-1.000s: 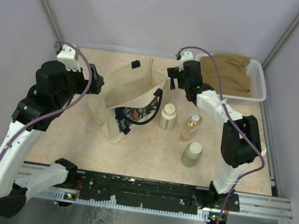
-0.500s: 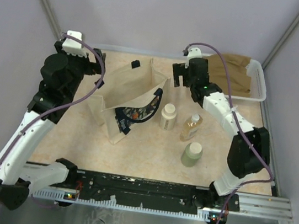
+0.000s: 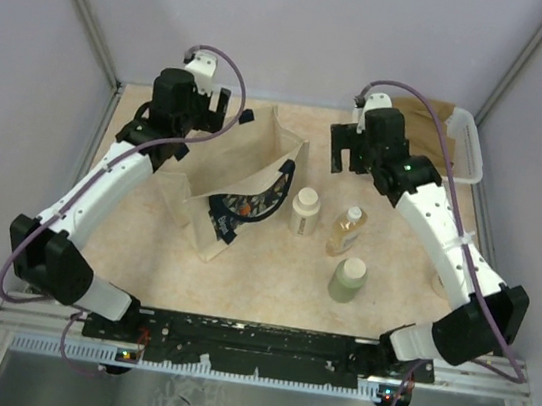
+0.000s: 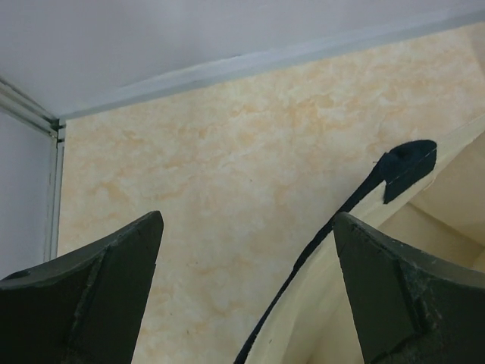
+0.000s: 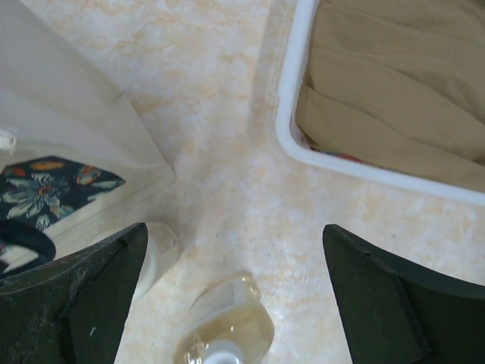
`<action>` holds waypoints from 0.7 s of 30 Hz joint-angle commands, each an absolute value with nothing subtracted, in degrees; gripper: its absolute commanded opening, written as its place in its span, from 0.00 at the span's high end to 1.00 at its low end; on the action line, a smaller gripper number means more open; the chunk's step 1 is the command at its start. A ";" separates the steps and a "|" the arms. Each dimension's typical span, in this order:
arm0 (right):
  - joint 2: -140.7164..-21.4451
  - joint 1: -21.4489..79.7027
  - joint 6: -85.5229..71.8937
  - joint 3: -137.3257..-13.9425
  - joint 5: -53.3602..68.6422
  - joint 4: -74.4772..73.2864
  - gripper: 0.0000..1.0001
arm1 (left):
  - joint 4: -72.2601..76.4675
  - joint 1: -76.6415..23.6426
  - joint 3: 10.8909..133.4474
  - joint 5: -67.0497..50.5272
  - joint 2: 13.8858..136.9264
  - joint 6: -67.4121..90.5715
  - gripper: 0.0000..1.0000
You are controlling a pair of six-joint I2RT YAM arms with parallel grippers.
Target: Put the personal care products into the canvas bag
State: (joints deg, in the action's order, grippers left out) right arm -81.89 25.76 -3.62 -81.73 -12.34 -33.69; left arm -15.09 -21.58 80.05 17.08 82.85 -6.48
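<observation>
Canvas bag (image 3: 240, 168) lies slumped on the counter (image 3: 270, 284), mouth seemingly open. Just beside it stand the green bottle (image 3: 348, 279), cream bottle (image 3: 304, 211) and amber bottle (image 3: 347, 231). Left pincer (image 4: 246, 220) and right pincer (image 5: 233, 227) gape wide, empty. Nothing is bagged; next, the right pincer should descend onto one bottle.

bottles (image 3: 304, 211) (image 3: 347, 231) (image 3: 348, 280): 3 | canvas bag (image 3: 225, 159): 1 | white bin (image 3: 478, 151): 1 | brown cloth (image 3: 419, 123): 1

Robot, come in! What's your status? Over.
Left gripper open, right gripper open, both empty. Cream white-capped bottle, clear amber-liquid bottle, olive-green cylinder upright outside beige navy-handled canvas bag. Nothing between them.
</observation>
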 commanded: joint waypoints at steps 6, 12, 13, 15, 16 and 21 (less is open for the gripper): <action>-73.34 26.19 -9.78 -79.87 -10.61 -44.76 0.01 | -20.57 -15.33 86.06 1.33 87.52 -6.87 0.01; -70.71 26.19 -10.98 -76.54 -11.36 -45.49 0.01 | -21.14 -15.20 86.24 -5.67 89.00 -6.24 0.01; -70.48 26.19 -10.99 -76.10 -11.61 -45.59 0.01 | -20.99 -15.20 85.98 -6.99 88.71 -5.97 0.01; -69.96 26.19 -10.90 -75.35 -12.42 -45.80 0.01 | -20.57 -15.21 85.24 -8.74 87.87 -5.58 0.01; -69.74 26.24 -10.85 -74.94 -12.92 -45.87 0.01 | -20.30 -15.18 84.71 -9.15 87.25 -5.40 0.01; -68.95 26.19 -10.44 -72.91 -14.13 -45.67 0.01 | -20.39 -15.21 83.14 -10.58 84.70 -5.00 0.01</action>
State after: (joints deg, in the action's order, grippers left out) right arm -71.48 25.76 -10.61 -73.49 -12.47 -46.30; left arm -20.64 -15.07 84.20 -6.66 88.01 -5.78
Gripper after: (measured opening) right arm 0.992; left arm 0.994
